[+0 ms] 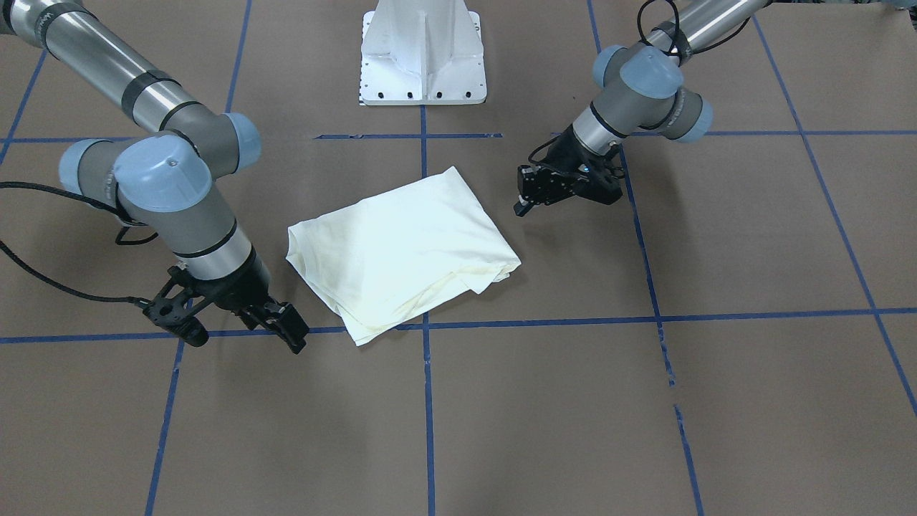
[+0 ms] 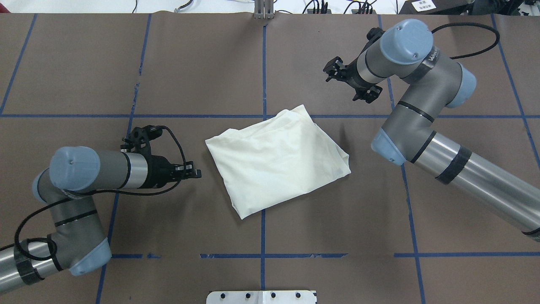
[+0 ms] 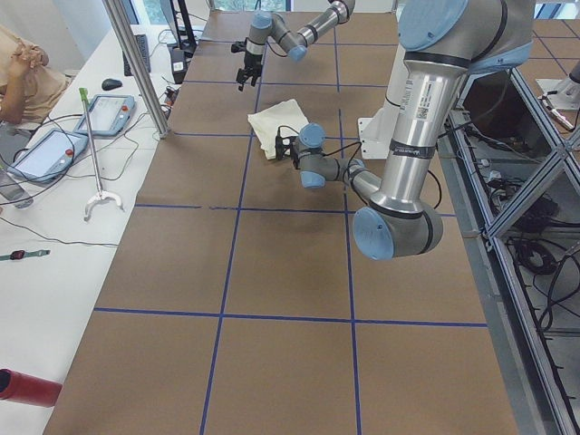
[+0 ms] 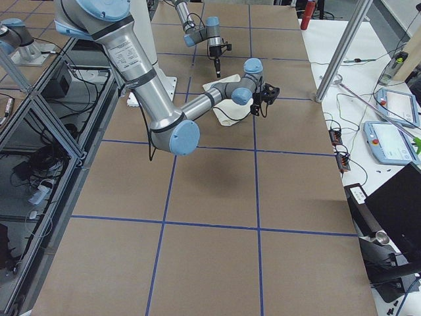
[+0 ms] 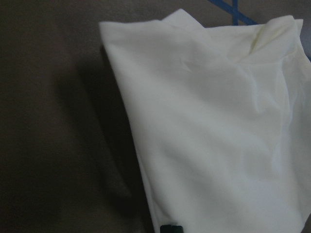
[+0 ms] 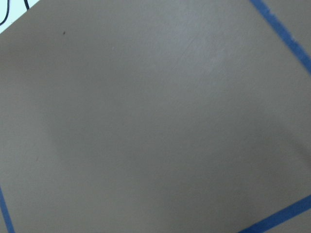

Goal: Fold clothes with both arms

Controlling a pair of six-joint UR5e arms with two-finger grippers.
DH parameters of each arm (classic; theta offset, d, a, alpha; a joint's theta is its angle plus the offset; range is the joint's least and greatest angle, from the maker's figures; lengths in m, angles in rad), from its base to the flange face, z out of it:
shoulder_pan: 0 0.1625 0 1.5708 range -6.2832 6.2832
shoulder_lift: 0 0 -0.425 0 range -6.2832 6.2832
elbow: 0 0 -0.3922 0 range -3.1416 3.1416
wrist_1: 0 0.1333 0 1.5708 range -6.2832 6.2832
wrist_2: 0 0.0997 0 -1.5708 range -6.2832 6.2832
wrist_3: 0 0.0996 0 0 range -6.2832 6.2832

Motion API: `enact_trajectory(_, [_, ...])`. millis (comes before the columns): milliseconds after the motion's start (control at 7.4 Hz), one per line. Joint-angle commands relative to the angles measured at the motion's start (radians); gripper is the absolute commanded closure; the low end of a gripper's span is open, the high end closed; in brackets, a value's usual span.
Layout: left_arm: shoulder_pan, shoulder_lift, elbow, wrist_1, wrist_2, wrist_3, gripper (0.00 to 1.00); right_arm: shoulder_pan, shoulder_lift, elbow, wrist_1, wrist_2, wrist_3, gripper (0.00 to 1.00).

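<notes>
- Shirt lies folded into a rough rectangle at the middle of the table, plain cream side up, skewed across one line of the blue tape grid
- Left gripper hangs just beside the shirt's edge, not touching it, jaws together and holding nothing
- Right gripper hangs off the far corner on the other side, apart from the cloth, fingers spread wide
- White base stands on the robot's side, well apart from the shirt
- Side bench holds a pendant, a grabber stick and a red cylinder; a person's sleeve shows at its far end
</notes>
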Motion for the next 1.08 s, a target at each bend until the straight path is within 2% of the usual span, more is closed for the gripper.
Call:
enact_trajectory(0, [-0.173,0.155,-0.035,-0.001,-0.102,0.235,1.0,0.163,-0.137,0.076,-0.003,0.119,-0.2,0.0])
enact_trajectory(135, [-0.291,0.276,-0.092,-0.001,-0.176,0.384,1.0,0.277,-0.241,0.153,-0.017,0.179,-0.328,0.0])
enact_trajectory(270, [-0.433,0.377,-0.123,0.002,-0.268,0.581,1.0,0.43,-0.315,0.172,-0.02,0.31,-0.505,0.0])
enact_trajectory(406, [-0.582,0.398,-0.099,0.034,-0.345,0.793,1.0,0.534,-0.346,0.166,-0.087,0.378,-0.713,0.0])
enact_trajectory(541, [-0.745,0.395,-0.103,0.192,-0.379,1.044,1.0,0.599,-0.37,0.175,-0.204,0.382,-0.908,0.0])
enact_trajectory(676, [-0.874,0.363,-0.114,0.415,-0.399,1.309,0.99,0.644,-0.413,0.202,-0.287,0.386,-1.103,0.0])
enact_trajectory(811, [-0.972,0.293,-0.108,0.603,-0.393,1.465,0.93,0.681,-0.421,0.215,-0.426,0.397,-1.252,0.0])
enact_trajectory(946, [-1.033,0.25,-0.126,0.754,-0.4,1.511,0.92,0.713,-0.42,0.215,-0.569,0.4,-1.447,0.0])
